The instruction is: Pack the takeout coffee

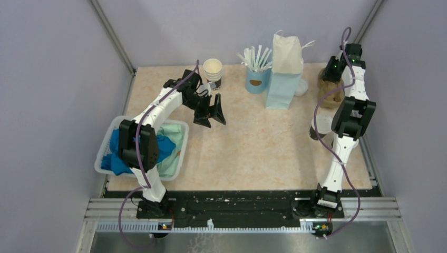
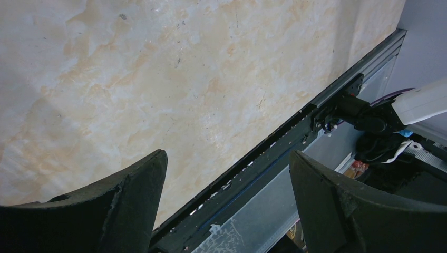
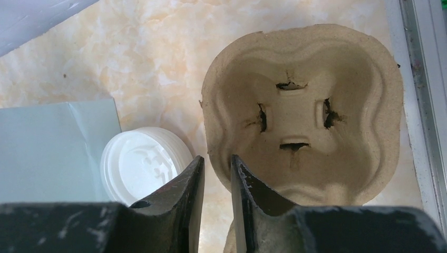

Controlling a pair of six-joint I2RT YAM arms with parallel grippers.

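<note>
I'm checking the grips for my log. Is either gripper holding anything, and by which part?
The right gripper appears to pinch the pulp cup carrier by its near rim; the left gripper is open and empty.

Free room: centre and near half of the beige marbled tabletop (image 1: 263, 153), bare between the left gripper (image 2: 226, 158) (jaws wide apart) and the right arm (image 1: 352, 113). Back row, left to right: lidless cream-and-black paper cups (image 1: 213, 70); light blue cup of white sticks (image 1: 257, 80); light blue paper bag (image 1: 282, 87); stack of round white plastic lids (image 3: 139, 163), just beside the bag; brown moulded-pulp cup carrier (image 3: 300, 105), right gripper (image 3: 216, 161) at its rim. Left edge: white plastic basket of cloths (image 1: 183, 148).
</note>
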